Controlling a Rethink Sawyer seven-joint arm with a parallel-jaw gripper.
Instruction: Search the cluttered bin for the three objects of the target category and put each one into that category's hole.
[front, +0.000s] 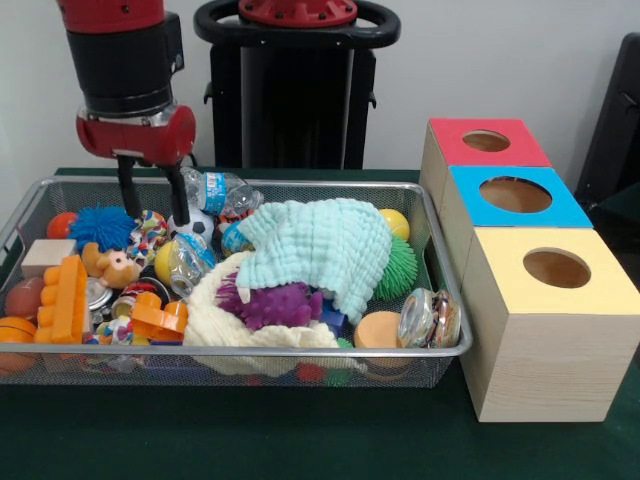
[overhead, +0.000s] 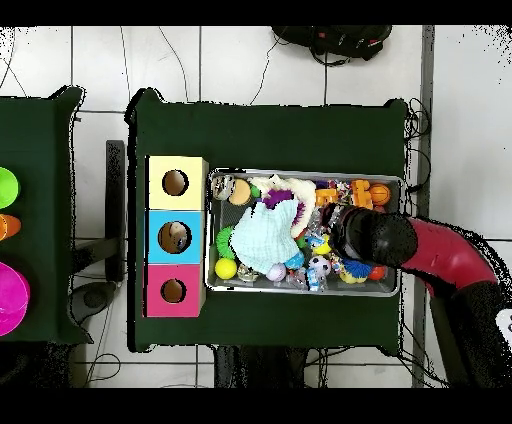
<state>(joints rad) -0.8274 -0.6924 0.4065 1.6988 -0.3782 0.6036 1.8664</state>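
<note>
While the arm (overhead: 400, 241) hides the hand overhead, cloth (front: 325, 245) covers bin (front: 300, 352) toys

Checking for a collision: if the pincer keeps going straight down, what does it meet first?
Probably the clear plastic bottle and small soccer ball right under the open pincer, inside the wire bin; depth is uncertain.
</note>
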